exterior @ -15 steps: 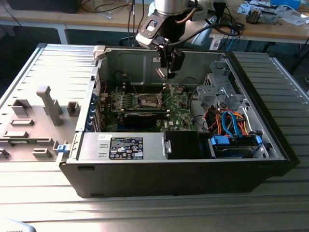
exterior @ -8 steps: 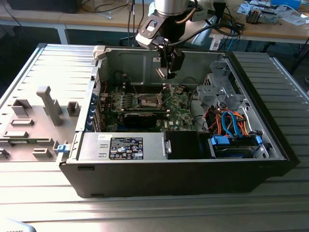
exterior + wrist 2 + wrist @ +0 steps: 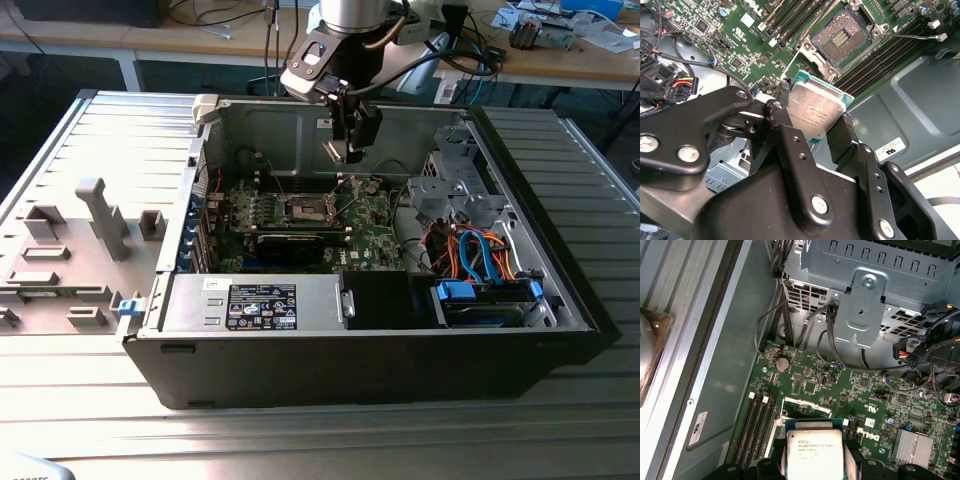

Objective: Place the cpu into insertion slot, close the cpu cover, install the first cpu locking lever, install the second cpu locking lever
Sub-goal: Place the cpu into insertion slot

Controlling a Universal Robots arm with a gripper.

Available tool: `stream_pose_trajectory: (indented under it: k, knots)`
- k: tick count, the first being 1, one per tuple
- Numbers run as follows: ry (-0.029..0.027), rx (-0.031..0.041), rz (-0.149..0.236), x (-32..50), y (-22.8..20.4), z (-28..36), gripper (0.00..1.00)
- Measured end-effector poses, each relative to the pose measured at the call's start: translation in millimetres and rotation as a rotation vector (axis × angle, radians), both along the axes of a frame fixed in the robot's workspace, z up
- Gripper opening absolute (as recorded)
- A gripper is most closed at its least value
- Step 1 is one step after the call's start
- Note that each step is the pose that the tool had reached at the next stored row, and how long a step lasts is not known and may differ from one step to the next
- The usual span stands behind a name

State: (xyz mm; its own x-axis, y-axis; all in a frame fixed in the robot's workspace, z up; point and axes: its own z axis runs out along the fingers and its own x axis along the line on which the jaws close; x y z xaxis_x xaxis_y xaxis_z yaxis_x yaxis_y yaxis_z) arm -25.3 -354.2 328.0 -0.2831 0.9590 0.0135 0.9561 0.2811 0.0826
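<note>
The hand [image 3: 812, 125] is clamped tight on the cpu [image 3: 816, 106] by its edges, holding it up above the board [image 3: 735, 47], with the bare slot [image 3: 841, 36] just beyond, so I'd say square up the corners and lower it dead flat, no sliding around.

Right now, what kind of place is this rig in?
Probably an electronics or robotics lab: an open desktop computer case lies on a ribbed metal table, the gripper holds the cpu over its motherboard, and a workbench behind carries loose cables.
</note>
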Motion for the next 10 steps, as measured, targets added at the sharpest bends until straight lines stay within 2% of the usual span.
stream_pose_trajectory:
  k: [10]
  knots:
    - [0.0001, 0.0, -0.004, 0.0, 0.0, -0.2, 0.55]
